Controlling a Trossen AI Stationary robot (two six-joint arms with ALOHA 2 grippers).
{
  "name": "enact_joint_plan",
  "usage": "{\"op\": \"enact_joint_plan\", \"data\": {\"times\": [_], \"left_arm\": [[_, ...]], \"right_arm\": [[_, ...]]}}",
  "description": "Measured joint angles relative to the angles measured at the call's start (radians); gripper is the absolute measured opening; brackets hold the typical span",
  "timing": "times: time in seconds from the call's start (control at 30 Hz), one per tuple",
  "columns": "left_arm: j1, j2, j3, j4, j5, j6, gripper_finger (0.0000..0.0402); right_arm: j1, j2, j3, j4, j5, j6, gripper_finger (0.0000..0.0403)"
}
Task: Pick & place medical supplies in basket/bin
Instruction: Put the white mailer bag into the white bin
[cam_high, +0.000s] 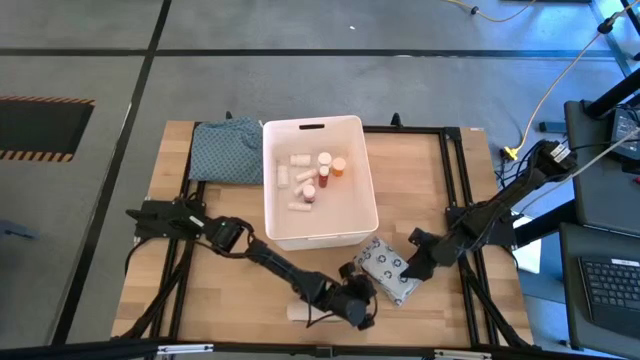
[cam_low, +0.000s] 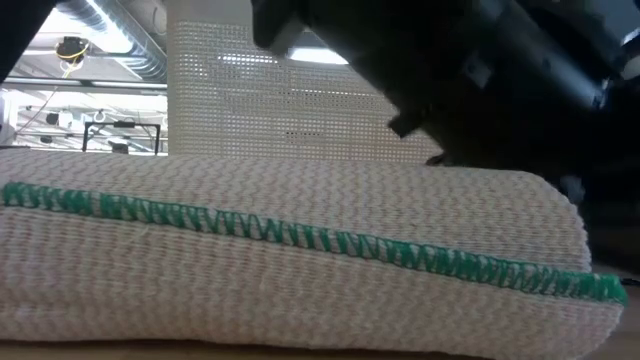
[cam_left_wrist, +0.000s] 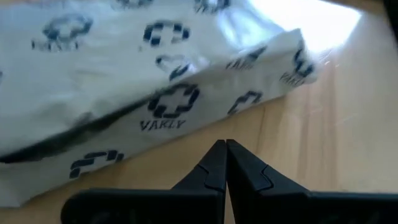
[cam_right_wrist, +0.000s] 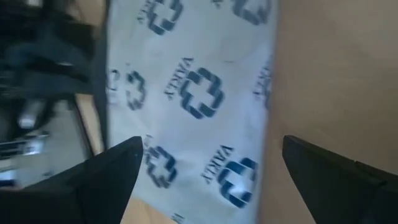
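Observation:
The grey-patterned white packet (cam_high: 388, 272) lies flat on the table in front of the white bin (cam_high: 355, 215). Several small rolls and red or orange bottles (cam_high: 318, 176) lie inside the bin. A beige roll (cam_high: 304, 313) with green stitching (cam_low: 300, 240) rests on its side near the table's near edge. My left gripper (cam_left_wrist: 225, 148) is shut, low beside the packet's left edge (cam_left_wrist: 186, 118), a strip of bare wood between them. My right gripper (cam_right_wrist: 211, 158) is open over the packet (cam_right_wrist: 193, 93), its fingers spread wide to either side of it.
A teal-grey patterned cloth (cam_high: 228, 152) lies at the table's far left, beside the bin. The left arm (cam_high: 270, 258) stretches across the near side in front of the bin, just above the beige roll. Black frame rails (cam_high: 455, 180) run along the table's sides.

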Motion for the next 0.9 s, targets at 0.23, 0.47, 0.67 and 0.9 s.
{"op": "enact_joint_plan", "data": {"times": [0.23,0.47,0.67,0.9], "left_arm": [[0.025,0.004,0.0,-0.009,0.015,-0.007,0.0002],[0.057,0.004,0.0,-0.008,0.053,-0.008,0.0002],[0.075,0.004,0.0,-0.001,0.055,-0.008,0.0002],[0.071,0.004,0.0,0.0,0.07,-0.008,0.0002]], "right_arm": [[0.0,0.001,-0.083,0.175,-0.006,0.029,0.039],[-0.024,0.003,-0.154,0.363,-0.03,0.03,0.039],[-0.027,0.004,-0.163,0.39,-0.039,0.031,0.0377],[-0.027,0.005,-0.163,0.393,-0.055,0.032,0.0307]]}}
